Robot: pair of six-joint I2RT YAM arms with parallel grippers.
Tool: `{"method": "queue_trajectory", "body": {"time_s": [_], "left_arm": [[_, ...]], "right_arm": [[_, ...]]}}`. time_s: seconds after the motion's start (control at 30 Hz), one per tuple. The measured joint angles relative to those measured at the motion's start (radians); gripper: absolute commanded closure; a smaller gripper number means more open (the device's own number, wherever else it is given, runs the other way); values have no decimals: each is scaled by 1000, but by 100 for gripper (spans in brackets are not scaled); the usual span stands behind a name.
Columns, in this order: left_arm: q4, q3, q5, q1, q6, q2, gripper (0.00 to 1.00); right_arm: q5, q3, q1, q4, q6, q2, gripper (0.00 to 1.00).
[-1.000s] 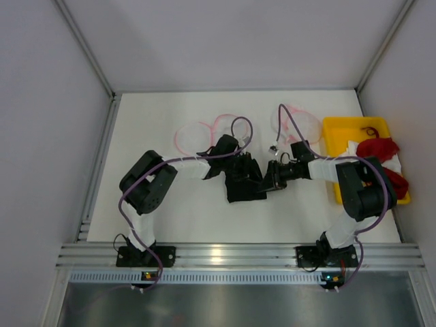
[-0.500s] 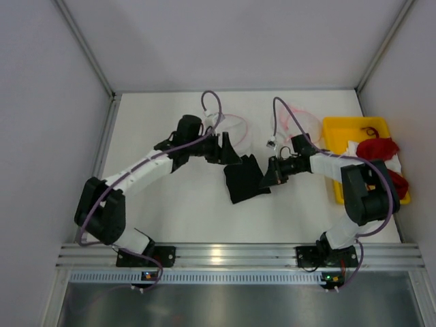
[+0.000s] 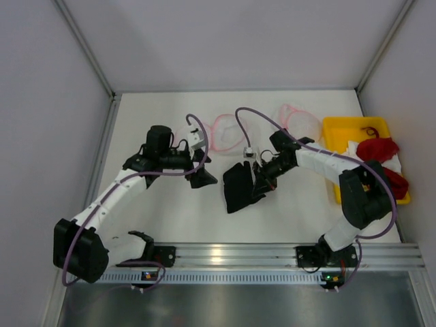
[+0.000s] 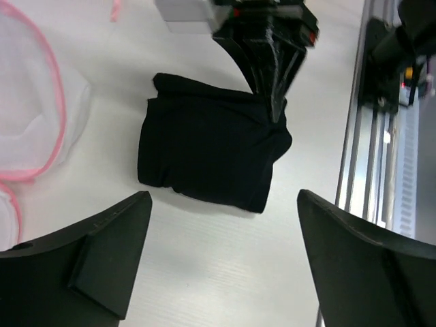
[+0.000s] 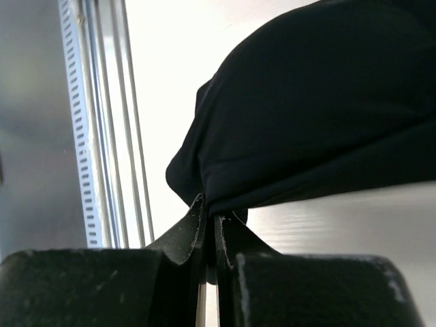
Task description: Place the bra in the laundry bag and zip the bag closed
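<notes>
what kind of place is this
Probably a robot lab test cell: a white table boxed in by plain panels, an aluminium mounting rail along its near edge, and laundry props, a black bra and mesh bags.

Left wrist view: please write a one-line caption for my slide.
Open left pincer facing the folded black bra, its edge pinched by the right pincer; mesh laundry bag nearby.

The bra (image 3: 237,189) was held up by the right hand (image 3: 259,185) at its right edge, the left hand to its left, the laundry bag (image 3: 221,133) behind it, a tray (image 3: 340,136) far right.
</notes>
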Motion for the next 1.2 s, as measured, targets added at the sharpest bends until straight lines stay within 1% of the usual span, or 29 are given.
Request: {"method": "queue_trajectory", "body": {"time_s": [0.17,0.33,0.43,0.6,0.73,0.87,1.07,1.2], "left_arm": [[-34,-109,108,1,253,-125,2],[-37,-166,142,-42,511,-241,2],[-37,-181,134,-96,629,-253,2],[-36,-209,113,-178,784,-233,2],[3,-248,93,-203,852,-224,2],[57,-285,76,-221,887,-220,2],[181,-342,52,-257,900,-217,2],[236,-364,47,-273,903,-218,2]], "right_arm": [[14,53,51,-120,-106,-18,100],[17,101,92,-188,-161,-31,100],[24,126,120,-209,-187,-31,100],[40,154,184,-249,-222,-31,100],[46,168,222,-273,-238,-31,100],[49,188,249,-290,-237,-31,100],[49,236,307,-303,-237,-32,100],[48,253,356,-311,-237,-32,100]]}}
